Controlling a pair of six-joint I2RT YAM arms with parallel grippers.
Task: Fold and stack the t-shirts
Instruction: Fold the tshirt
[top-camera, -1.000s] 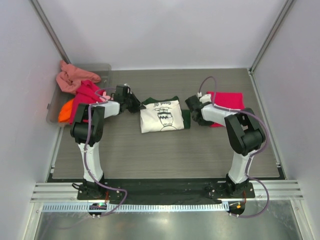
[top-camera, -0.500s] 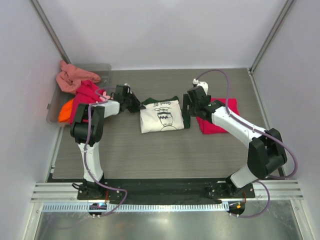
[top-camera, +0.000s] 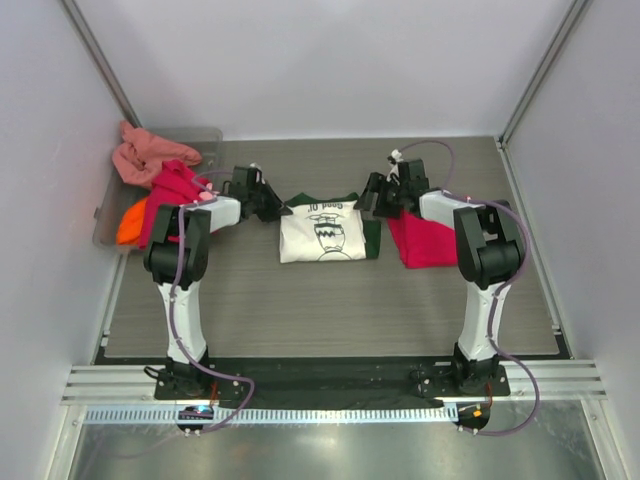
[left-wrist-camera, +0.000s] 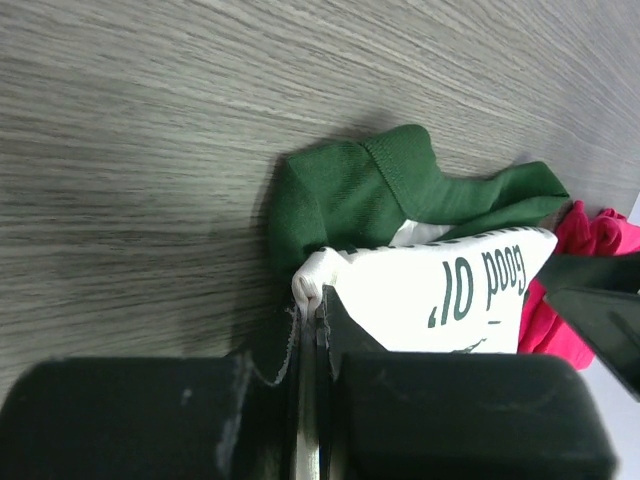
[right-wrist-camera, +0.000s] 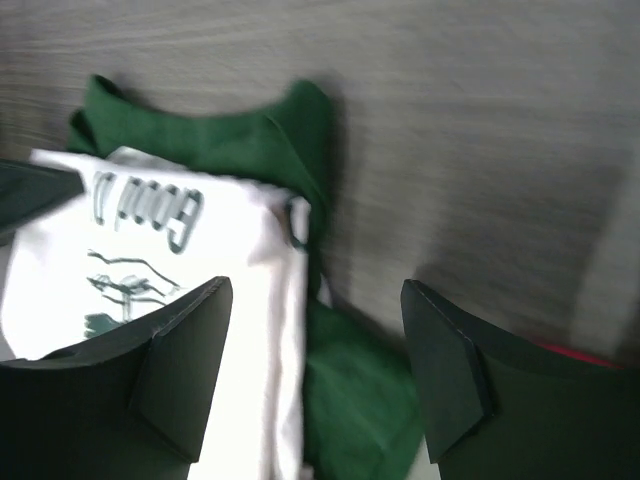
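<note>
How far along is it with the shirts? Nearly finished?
Not nearly. Done: the crimson-pink shirt lies folded on the right. In hand: the cream and green shirt looks folded too; the left end effector pinches its corner, and the right end effector hangs open over it. Left: stacking those two, then the crumpled shirts heaped in the tray.

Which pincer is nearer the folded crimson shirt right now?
Right. The right pincer, open, sits at the left edge of the crimson shirt; the left pincer is shut on the far corner of the cream-and-green shirt.
</note>
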